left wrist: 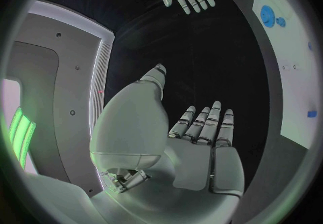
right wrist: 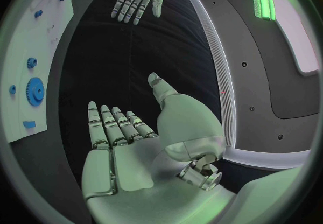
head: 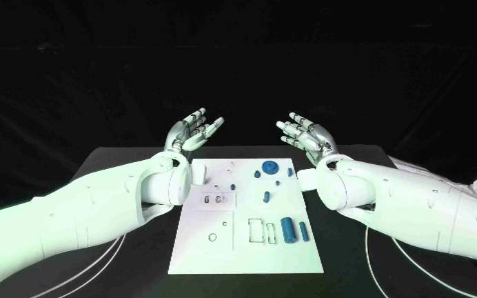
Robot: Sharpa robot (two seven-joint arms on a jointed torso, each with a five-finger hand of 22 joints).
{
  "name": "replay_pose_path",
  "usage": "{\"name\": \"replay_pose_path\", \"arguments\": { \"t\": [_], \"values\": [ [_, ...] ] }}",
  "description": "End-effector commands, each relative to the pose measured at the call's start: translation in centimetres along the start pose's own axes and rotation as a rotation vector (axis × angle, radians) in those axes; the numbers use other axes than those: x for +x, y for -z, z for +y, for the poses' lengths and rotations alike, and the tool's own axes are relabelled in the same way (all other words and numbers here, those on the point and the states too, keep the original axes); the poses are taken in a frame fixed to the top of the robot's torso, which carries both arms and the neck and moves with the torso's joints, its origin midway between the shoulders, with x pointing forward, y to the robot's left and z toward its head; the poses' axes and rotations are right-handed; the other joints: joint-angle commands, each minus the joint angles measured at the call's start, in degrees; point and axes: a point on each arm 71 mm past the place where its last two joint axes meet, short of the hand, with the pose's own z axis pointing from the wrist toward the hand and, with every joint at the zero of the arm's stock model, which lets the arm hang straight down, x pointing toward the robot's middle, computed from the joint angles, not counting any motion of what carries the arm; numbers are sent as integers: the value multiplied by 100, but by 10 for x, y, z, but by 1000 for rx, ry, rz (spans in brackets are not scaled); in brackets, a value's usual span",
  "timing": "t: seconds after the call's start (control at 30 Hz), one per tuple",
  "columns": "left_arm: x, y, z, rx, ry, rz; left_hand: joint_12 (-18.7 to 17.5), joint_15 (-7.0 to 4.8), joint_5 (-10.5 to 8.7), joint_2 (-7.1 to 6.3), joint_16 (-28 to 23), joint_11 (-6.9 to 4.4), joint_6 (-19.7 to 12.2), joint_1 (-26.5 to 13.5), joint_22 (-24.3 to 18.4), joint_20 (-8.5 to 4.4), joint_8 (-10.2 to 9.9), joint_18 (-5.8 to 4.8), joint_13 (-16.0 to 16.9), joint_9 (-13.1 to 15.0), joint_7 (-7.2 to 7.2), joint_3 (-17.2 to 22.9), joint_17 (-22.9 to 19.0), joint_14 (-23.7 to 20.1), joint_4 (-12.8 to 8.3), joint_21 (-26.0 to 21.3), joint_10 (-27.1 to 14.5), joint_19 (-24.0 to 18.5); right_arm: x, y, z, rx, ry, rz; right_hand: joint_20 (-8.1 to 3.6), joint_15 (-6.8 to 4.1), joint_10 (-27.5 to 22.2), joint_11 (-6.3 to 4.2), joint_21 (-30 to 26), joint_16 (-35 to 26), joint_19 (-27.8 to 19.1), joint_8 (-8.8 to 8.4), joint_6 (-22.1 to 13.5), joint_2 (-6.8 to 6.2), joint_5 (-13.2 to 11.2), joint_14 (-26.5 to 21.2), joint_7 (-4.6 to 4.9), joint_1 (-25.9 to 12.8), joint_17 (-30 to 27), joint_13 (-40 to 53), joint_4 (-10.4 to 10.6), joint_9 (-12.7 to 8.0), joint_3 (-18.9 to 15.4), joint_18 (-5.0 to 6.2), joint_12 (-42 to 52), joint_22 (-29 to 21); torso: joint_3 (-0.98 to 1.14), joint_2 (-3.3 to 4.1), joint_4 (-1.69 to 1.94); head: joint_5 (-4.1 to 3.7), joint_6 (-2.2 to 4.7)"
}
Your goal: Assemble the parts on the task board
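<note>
Task board (head: 199, 253), the white plate, lies flat in the middle of the black counter (head: 119, 156), with its long sides running from the near edge toward the far edge. On both long sides a strip of bare counter is open, and the far part of the counter beyond the board is also bare.

Left hand (head: 193, 132) is raised above the far left part of the counter, past the far left corner of the board. Its fingers are spread apart and it holds nothing; the palm faces toward the other hand. Right hand (head: 307, 134) is raised in the same way past the far right corner of the board, fingers apart, holding nothing. Between the two hands there is an open gap over the far edge of the board.

The parts lie on the board, well apart from both hands. A blue cylinder (head: 287, 230) lies in the near right area, and a thinner blue pin (head: 304, 231) lies just beside it, closer to the right long edge. A blue gear (head: 269, 168) is near the far edge of the board, with a smaller blue round piece (head: 258, 174) just beside it. Several smaller blue pieces (head: 267, 194) lie between the gear and the cylinder; their shape is too small to tell.
</note>
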Motion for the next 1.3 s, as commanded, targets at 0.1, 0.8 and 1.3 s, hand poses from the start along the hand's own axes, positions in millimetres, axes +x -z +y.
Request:
{"name": "replay_pose_path", "arguments": {
  "t": [0.1, 0.8, 1.3],
  "values": [
    [6, 0, -1, 7, 8, 73, 53, 47, 36, 27, 62, 83, 156, 286, 26, 85, 42, 146, 24, 18, 745, 63, 27, 230, 69, 67, 204, 103, 15, -7, -1, 23, 11, 264, 43, 2, 1103, 34, 240, 135, 1030, 114, 796, 74, 39, 1151, 897, 598, 82, 84, -364, 77, 149, 279, 139, 122, -1, -2, -1, 1, -2],
    [-10, 15, -10, 21, 77, 131, 745, -532, -2, 539, 1089, -260, 3552, 526, 569, -129, 737, 575, 198, 232, 559, 116, 409, 3639, -716, 1406, 3917, 3661, -22, -24, 27, -179, 554, 291, -414, -786, 4217, -510, 1214, 660, 3474, 283, 4019, -167, 85, 4791, 548, 1032, 201, 167, -719, 224, 823, 654, 393, 352, 24, 324, 7, -48, 158],
    [-3, 42, -24, -47, 164, 205, 659, -686, -12, 572, 1098, -370, 3820, 481, 615, -303, 679, 558, 183, 207, 475, 145, 619, 4119, -834, 1577, 4239, 4095, -11, -43, 42, -147, 1187, 417, -1162, -1446, 5238, -988, 2987, 1986, 4880, 329, 4668, -667, 234, 6722, 150, 995, 1092, 212, -672, 249, 734, 632, 377, 1286, -40, 664, 122, -170, 277]
  ]
}}
